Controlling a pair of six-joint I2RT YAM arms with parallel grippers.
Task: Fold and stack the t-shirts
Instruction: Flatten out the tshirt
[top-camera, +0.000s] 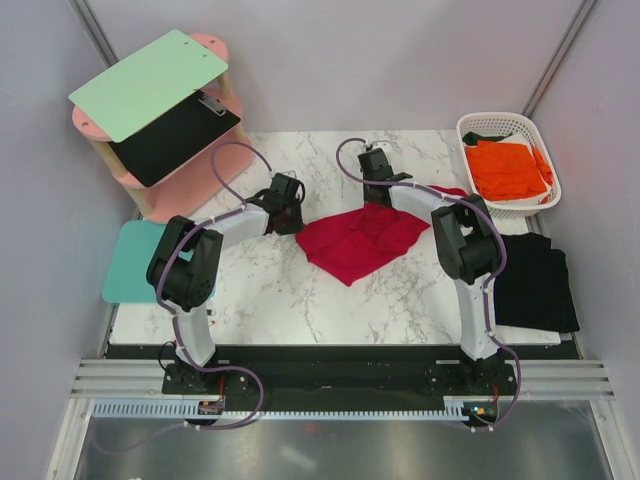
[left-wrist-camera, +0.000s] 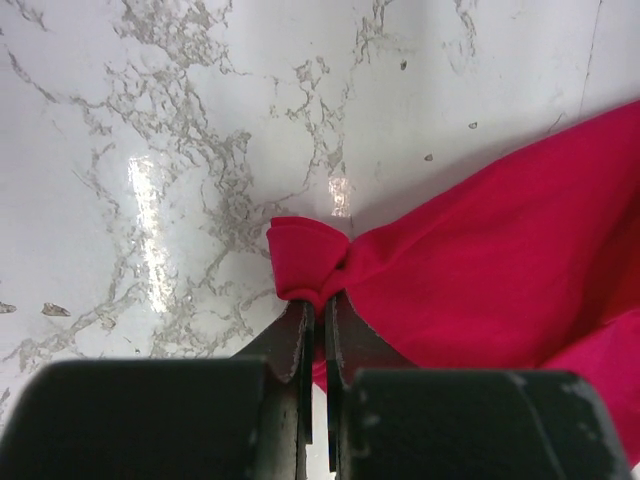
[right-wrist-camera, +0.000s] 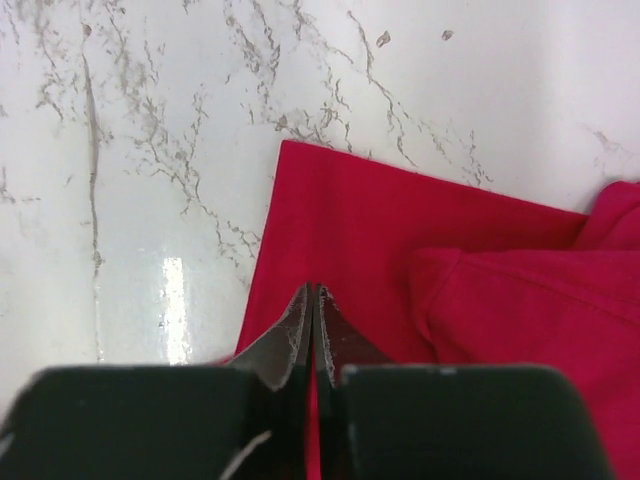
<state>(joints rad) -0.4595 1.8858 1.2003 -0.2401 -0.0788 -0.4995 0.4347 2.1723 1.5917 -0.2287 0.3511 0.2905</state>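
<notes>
The crimson red t-shirt lies bunched in the middle of the marble table. My left gripper is shut on its left corner, and a pinched fold of red cloth sticks out past the tips. My right gripper is at the shirt's far edge. Its jaws are closed to a thin slit with red cloth in and under them. The orange t-shirt lies in a white basket. The black t-shirt lies flat at the right edge.
A pink two-level shelf stands at the far left, with the mint-green board on top and a black clipboard below. A teal mat lies at the table's left edge. Purple cables loop off both arms.
</notes>
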